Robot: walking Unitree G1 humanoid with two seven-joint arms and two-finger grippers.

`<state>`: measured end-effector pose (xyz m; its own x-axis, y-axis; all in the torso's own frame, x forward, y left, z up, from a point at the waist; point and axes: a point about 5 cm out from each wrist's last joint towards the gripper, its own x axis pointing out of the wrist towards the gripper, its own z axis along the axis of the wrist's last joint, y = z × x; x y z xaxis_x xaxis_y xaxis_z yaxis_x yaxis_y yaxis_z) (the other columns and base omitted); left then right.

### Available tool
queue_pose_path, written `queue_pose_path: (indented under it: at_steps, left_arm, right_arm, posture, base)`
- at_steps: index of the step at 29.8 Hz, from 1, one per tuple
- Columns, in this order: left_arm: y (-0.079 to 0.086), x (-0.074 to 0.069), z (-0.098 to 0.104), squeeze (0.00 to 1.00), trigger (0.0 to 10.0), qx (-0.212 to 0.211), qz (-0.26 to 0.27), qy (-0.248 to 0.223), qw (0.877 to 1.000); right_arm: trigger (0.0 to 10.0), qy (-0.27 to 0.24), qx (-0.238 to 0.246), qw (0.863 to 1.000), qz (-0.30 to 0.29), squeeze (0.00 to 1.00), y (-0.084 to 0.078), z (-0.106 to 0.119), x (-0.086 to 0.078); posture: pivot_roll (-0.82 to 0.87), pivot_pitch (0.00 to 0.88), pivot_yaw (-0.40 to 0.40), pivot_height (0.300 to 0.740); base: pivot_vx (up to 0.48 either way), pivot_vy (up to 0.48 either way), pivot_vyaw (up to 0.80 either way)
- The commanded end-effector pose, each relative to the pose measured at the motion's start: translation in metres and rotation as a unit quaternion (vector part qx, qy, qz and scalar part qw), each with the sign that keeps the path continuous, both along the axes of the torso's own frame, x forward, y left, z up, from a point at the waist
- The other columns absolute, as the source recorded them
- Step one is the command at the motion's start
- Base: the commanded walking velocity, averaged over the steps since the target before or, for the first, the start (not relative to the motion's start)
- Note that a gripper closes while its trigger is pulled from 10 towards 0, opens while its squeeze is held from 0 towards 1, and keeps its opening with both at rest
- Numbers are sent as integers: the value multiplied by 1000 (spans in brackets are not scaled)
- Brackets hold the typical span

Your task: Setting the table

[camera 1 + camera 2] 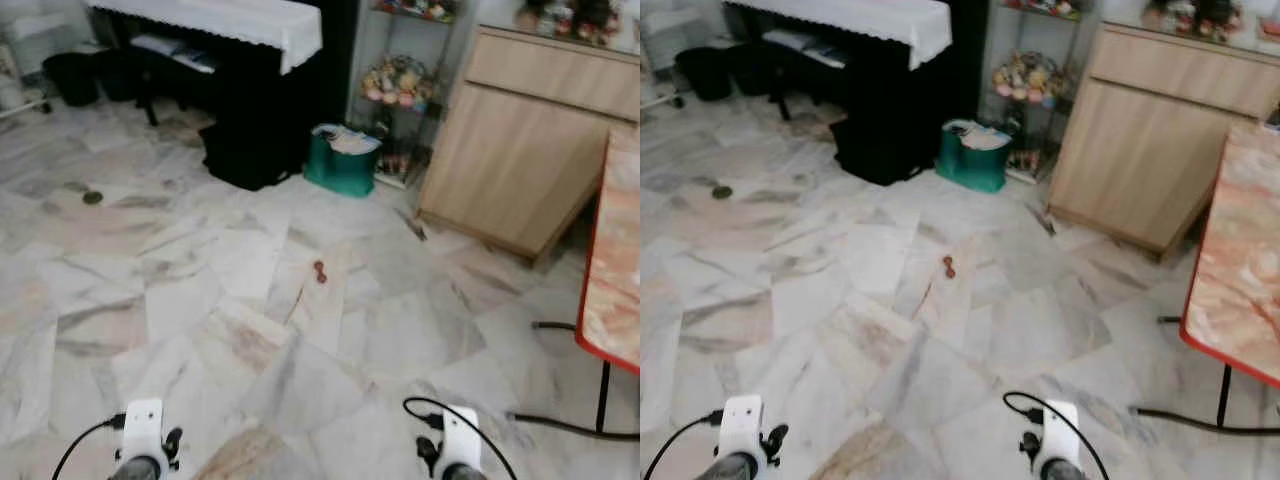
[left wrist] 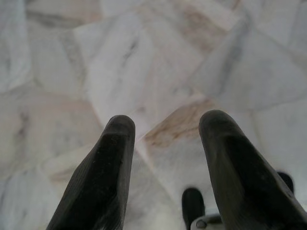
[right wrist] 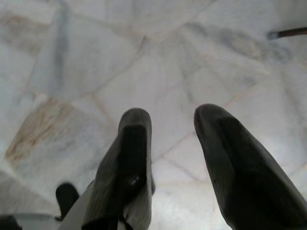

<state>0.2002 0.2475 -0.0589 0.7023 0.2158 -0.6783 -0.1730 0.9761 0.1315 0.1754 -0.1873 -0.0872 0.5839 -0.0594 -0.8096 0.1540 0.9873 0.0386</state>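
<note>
The left tool (image 2: 165,139) hangs over the marble floor (image 1: 250,300) with its two black fingers spread apart and nothing between them. The right tool (image 3: 172,134) is the same: fingers parted, empty, pointing down at bare tiles. Both wrists sit low at the near edge of the head views.

The bench (image 1: 1240,270), a marble-patterned top with a red rim on thin black legs, stands at the robot's right; the part of its top in view carries nothing. A black tube of its legs lies on the floor under it.

Beyond the bench stands a wooden cabinet (image 1: 530,140). To the cabinet's left are a wire shelf (image 1: 400,90) of trinkets, a green bag (image 1: 342,160), and a black piano (image 1: 250,70) under a white cloth. A small reddish object (image 1: 319,271) lies on the open floor.
</note>
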Motion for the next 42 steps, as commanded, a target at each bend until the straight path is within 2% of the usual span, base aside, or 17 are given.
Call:
queue_pose_path:
  at_steps: [1,14,19,42]
  left_arm:
    - [-1,-4,-3,0,10000,2,-4,12,1000]
    - [1,-6,-4,0,10000,6,-1,17,1000]
    - [1,-7,-4,0,10000,4,4,14,1000]
    - [2,-2,-1,0,10000,6,-1,14,1000]
  right_arm:
    - [10000,-6,4,1000,-3,0,3,1,3]
    - [10000,-8,2,1000,-1,0,4,2,5]
    - [10000,-8,1,1000,1,0,4,2,5]
    - [10000,-12,-1,1000,5,0,5,3,8]
  posture:
    - [-62,0,-35,740]
    - [-50,0,-42,740]
    - [-51,0,-42,740]
    - [-41,0,-29,740]
  base:
    - [0,0,-638]
    - [0,0,-642]
    - [0,-273,-641]
    - [0,0,-644]
